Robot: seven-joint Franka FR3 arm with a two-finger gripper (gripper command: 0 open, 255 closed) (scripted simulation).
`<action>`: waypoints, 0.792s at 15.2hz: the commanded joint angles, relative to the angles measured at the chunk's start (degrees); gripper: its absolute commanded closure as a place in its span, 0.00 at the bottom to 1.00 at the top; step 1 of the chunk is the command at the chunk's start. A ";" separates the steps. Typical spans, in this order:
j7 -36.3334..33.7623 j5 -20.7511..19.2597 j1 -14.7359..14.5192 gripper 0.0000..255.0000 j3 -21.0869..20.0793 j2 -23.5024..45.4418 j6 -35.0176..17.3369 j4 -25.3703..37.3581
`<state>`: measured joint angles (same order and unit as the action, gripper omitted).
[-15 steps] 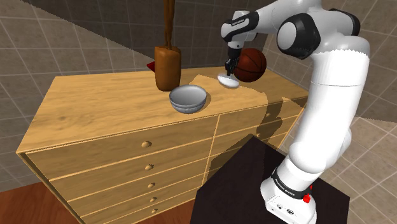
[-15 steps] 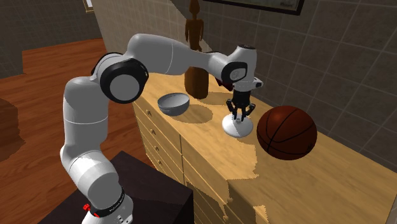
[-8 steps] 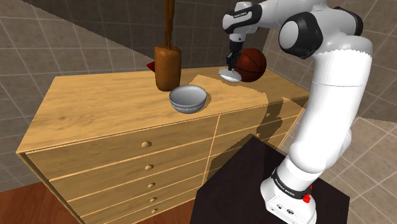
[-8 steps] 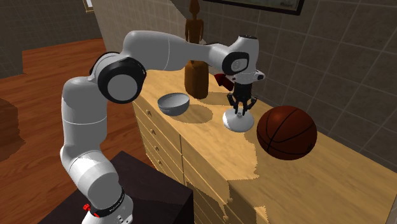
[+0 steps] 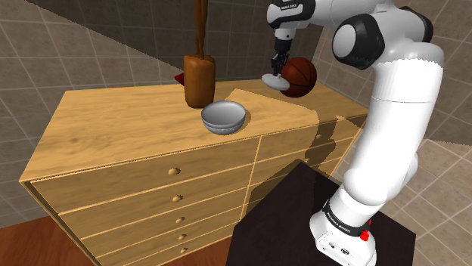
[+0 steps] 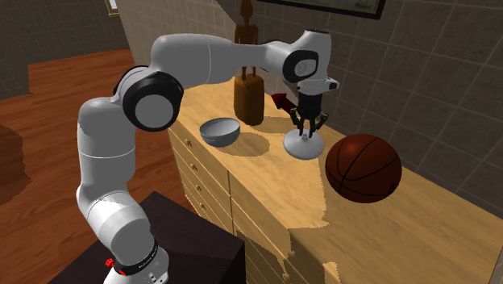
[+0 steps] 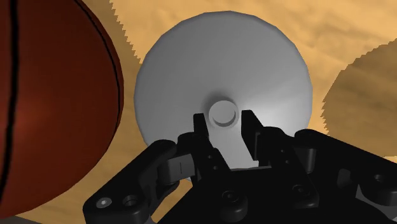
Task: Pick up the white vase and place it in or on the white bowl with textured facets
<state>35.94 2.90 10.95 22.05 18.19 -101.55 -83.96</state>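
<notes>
In the shoulder view, my black pincer (image 5: 277, 68) points straight down, nearly closed on the thin neck of the white vase (image 5: 273, 81). The vase's wide round foot hangs directly under the fingers and appears clear of the wooden dresser (image 5: 113, 128). A basketball (image 5: 301, 76) sits just behind the pincer. The grey-white bowl (image 5: 224, 117) rests on the dresser top, well apart from the pincer and lower, beside a tall brown carving (image 5: 199, 79). In the second exterior view, the pincer (image 6: 308, 125) grips the vase (image 6: 303, 146) from above. The bowl (image 6: 220, 131) lies off toward the arm's shoulder side and the basketball (image 6: 363, 168) is near on the opposite side. In the wrist view, both fingers (image 7: 250, 130) press against the narrow neck. The foot spreads out beyond the fingertips, and the basketball (image 7: 51, 95) is close alongside.
</notes>
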 commanded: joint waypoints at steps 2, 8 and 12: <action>0.05 0.02 0.13 1.00 0.04 0.07 2.46 2.55; 0.33 0.30 0.65 1.00 0.14 0.83 7.44 8.27; -0.81 -0.18 -0.28 1.00 -0.09 -0.27 9.18 8.93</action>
<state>35.76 3.02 11.23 22.10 18.63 -92.39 -74.38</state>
